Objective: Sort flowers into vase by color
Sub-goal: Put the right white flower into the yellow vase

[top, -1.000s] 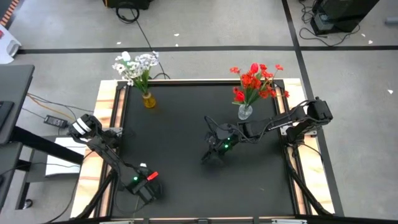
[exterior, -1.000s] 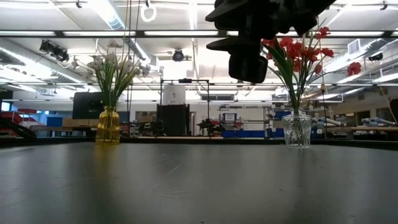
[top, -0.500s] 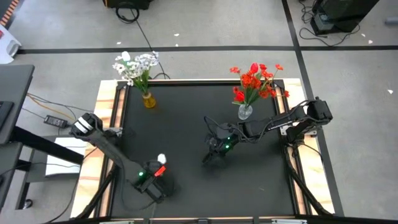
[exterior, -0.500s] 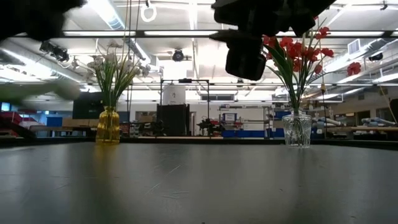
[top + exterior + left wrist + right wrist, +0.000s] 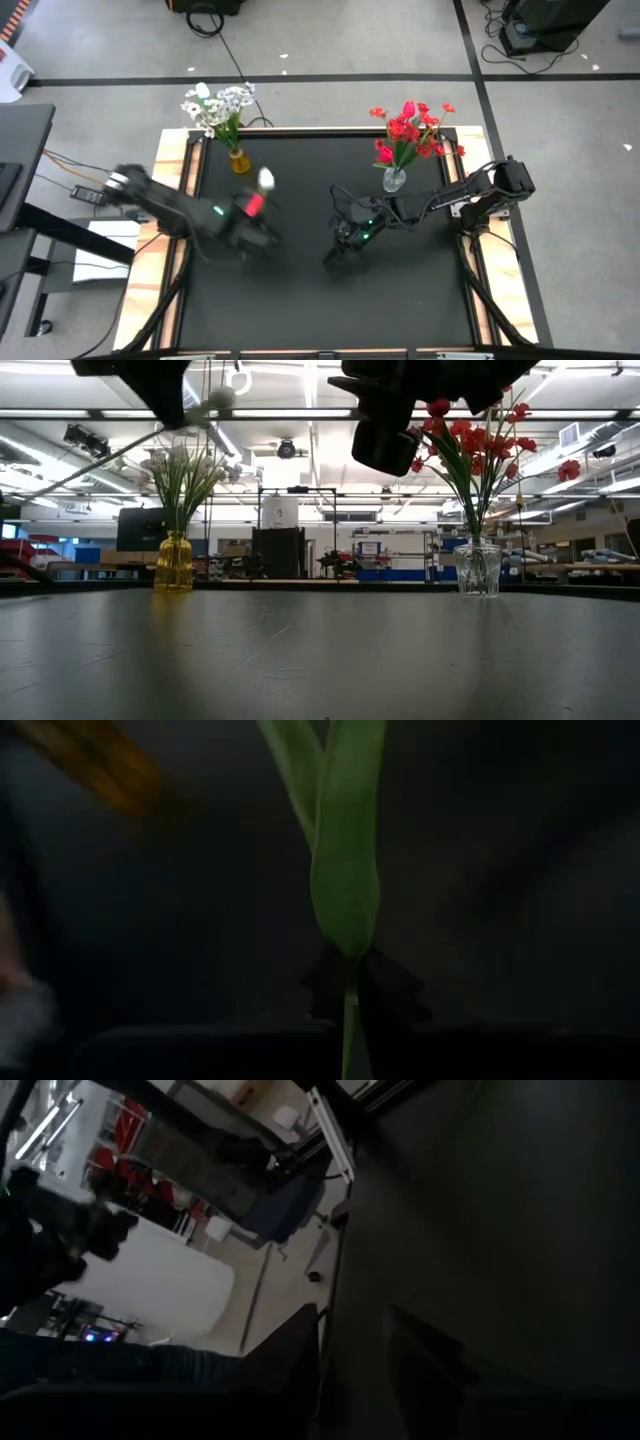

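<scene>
Using the yellow vase (image 5: 239, 161) at the mat's far left as the landmark: it already has a bunch of white flowers (image 5: 218, 106) in it. The left gripper (image 5: 248, 213) is up in the air just in front of that vase and a touch to its right, fingers pinched tight on a white flower (image 5: 265, 179). The bloom points toward the vase, and in the wrist view you can see the green stem and leaf (image 5: 345, 870) clamped right at the fingertips.

Further right from the yellow vase, about mid-mat, the right gripper (image 5: 343, 245) hangs with nothing in it. Its fingers (image 5: 285, 1355) have a narrowish gap between them. Beyond it, straight across from the yellow vase, the clear vase (image 5: 394, 180) holds the red flowers (image 5: 410, 132).

What could go wrong, I reckon: the arm looks blurred, so it's probably swinging fast, and that thin stem could slip or twist in the pinch. The bloom leads, so the stem has to be turned downward before it can go in the neck. That vase is narrow and already crowded, so a sloppy approach could snag the white bunch or tip the vase over. I can't see any flowers lying on the mat.
</scene>
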